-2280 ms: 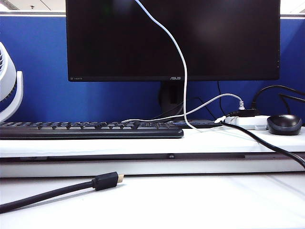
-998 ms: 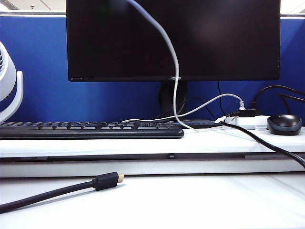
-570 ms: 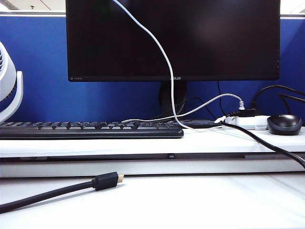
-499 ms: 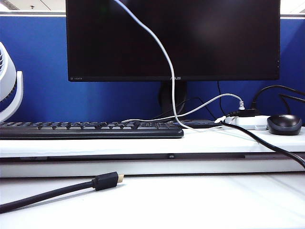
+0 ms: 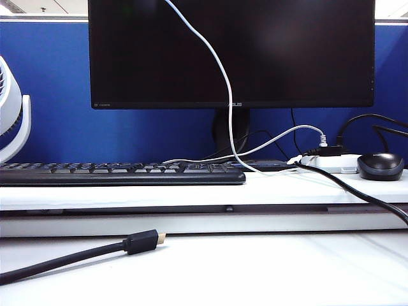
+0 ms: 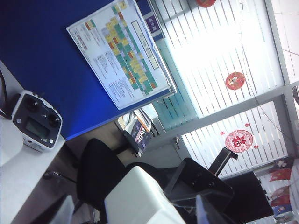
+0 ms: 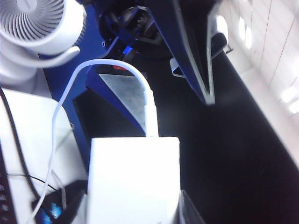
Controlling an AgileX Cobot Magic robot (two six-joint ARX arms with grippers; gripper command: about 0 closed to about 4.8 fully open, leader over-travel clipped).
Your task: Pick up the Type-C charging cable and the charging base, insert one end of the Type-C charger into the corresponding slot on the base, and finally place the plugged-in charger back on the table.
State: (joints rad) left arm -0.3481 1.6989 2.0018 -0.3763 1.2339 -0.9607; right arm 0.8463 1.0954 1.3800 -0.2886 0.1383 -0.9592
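White plastic forms the charging base (image 7: pixel 133 177); it is clamped between the fingers of the right gripper (image 7: pixel 133 207), raised above the table (image 5: pixel 255 268). It is judged light, rigid and smooth, so it should be held by its 2 flat sides. 1 plug of the Type-C charging cable (image 5: pixel 223 83) is already seated in its slot; the thin, limp cable hangs before the monitor (image 5: pixel 287 51) down to the ledge, and it may tug. The left gripper (image 6: pixel 133 212) is spread wide beside a white block, without gripping it. No container is seen.
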